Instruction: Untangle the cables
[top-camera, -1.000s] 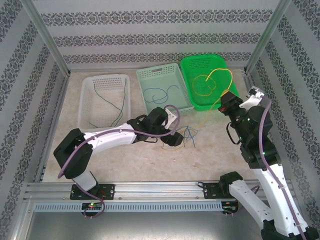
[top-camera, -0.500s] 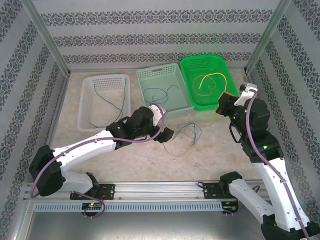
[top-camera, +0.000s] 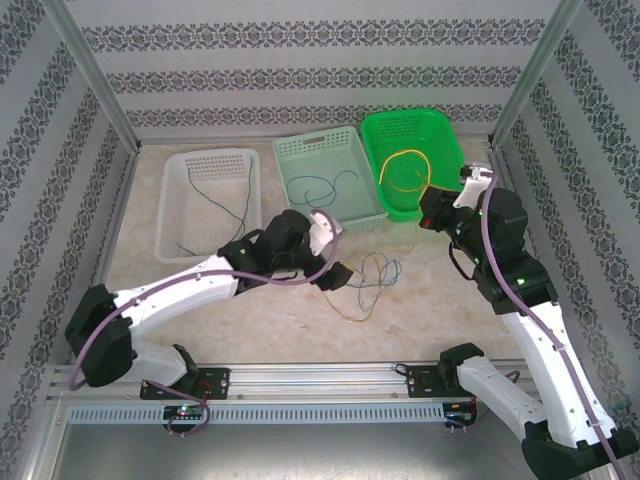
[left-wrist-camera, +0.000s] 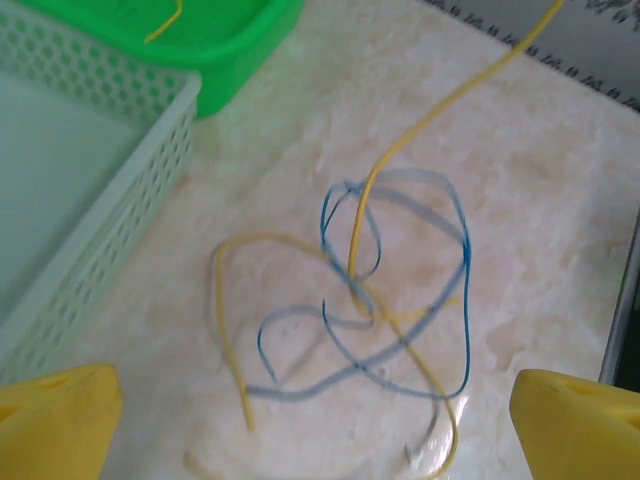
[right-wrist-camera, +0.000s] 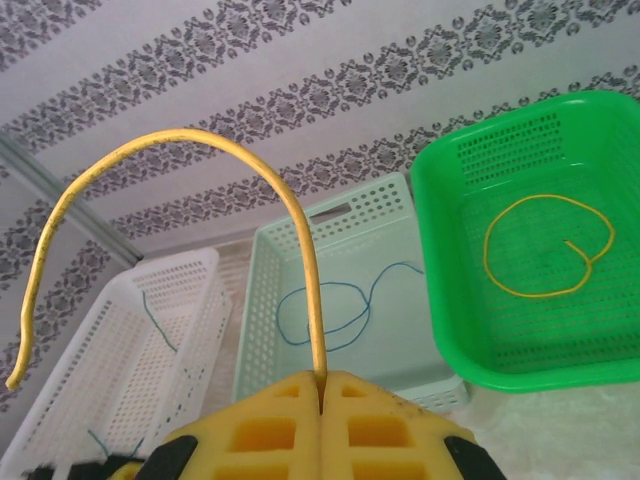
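**Top view.** Since 1 second earlier, the right gripper (top-camera: 426, 212) has shifted toward 9 o'clock along the near rim of the bright green basket (top-camera: 445, 135). The tangle of cables (top-camera: 370, 278) on the table (top-camera: 250, 320) has spread into wider loops. The left gripper (top-camera: 340, 272) hovers just beside the tangle, on its 9 o'clock side. 3 baskets stand in a row at 12 o'clock. From 9 toward 3 o'clock they are a white basket (top-camera: 175, 190) holding 1 dark green cable (top-camera: 243, 210), a pale green basket (top-camera: 300, 150) and the bright green basket.

**Left wrist view.** The left gripper's jaws stand wide apart and hold nothing. Its yellow fingertips (left-wrist-camera: 55, 420) sit at the 2 lower corners. Blue and yellow strands of the tangle lie looped across one another on the table between and beyond them. 1 yellow strand rises from the tangle toward 1 o'clock.

**Right wrist view.** The right gripper's pads are pressed together on 1 yellow strand (right-wrist-camera: 312, 280). It arches up and over toward 9 o'clock and ends free. Beyond it, a blue cable (right-wrist-camera: 322, 287) lies in the pale green basket and a yellow coil (right-wrist-camera: 548, 197) lies in the bright green basket.
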